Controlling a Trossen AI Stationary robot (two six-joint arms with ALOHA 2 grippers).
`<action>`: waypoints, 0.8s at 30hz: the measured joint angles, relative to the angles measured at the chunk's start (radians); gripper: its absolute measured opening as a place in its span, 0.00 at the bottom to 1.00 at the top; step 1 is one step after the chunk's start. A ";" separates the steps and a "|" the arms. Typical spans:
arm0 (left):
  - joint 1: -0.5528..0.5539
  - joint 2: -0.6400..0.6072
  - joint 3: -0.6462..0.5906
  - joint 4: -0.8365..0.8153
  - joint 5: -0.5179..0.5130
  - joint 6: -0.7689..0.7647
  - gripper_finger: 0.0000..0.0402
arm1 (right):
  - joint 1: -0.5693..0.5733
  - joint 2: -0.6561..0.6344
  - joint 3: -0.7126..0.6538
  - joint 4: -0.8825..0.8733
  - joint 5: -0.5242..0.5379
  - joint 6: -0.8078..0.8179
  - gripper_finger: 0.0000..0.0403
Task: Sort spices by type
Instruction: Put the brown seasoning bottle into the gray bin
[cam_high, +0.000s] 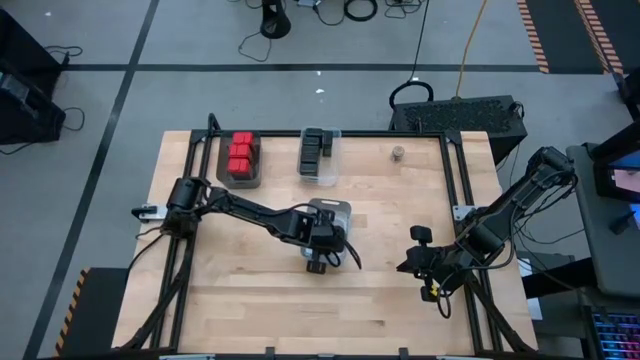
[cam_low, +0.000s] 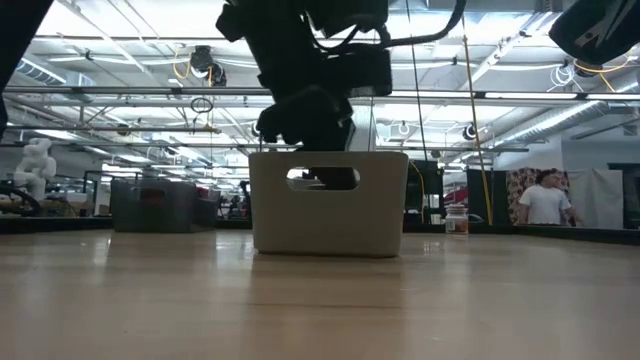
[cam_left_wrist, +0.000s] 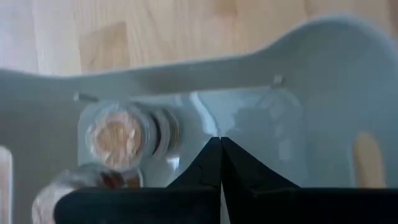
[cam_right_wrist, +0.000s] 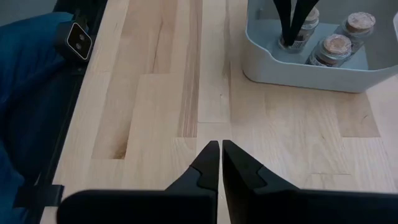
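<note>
A grey bin (cam_right_wrist: 311, 71) stands mid-table (cam_high: 342, 208) and holds three round jars with brownish tops (cam_right_wrist: 336, 46) (cam_right_wrist: 360, 22) (cam_right_wrist: 306, 25). My left gripper (cam_left_wrist: 221, 140) reaches down into this bin (cam_low: 328, 200) and is shut, with nothing between its fingers. Its tips (cam_right_wrist: 288, 41) stand low over the bin's floor beside the jars (cam_left_wrist: 115, 134); whether they touch a jar or the floor I cannot tell. Red boxes (cam_high: 241, 155) and black boxes (cam_high: 316, 150) fill two bins at the far edge. My right gripper (cam_right_wrist: 220, 144) hangs shut over bare wood at the right (cam_high: 418, 262).
One more small jar (cam_high: 398, 152) stands alone on the table near its far edge, right of the black boxes' bin. A black frame (cam_high: 455, 190) runs round the table's rim. Bare wood lies between the grey bin and my right gripper.
</note>
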 joint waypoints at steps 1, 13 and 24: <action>0.000 0.000 0.000 -0.015 -0.006 0.000 0.01 | 0.000 0.000 0.000 0.001 0.000 0.000 0.00; 0.001 -0.002 0.000 -0.088 -0.143 0.000 0.01 | 0.000 0.000 0.000 0.001 0.000 0.003 0.00; -0.010 -0.003 0.051 -0.081 -0.165 0.027 0.01 | 0.000 0.000 0.000 0.001 0.000 0.004 0.00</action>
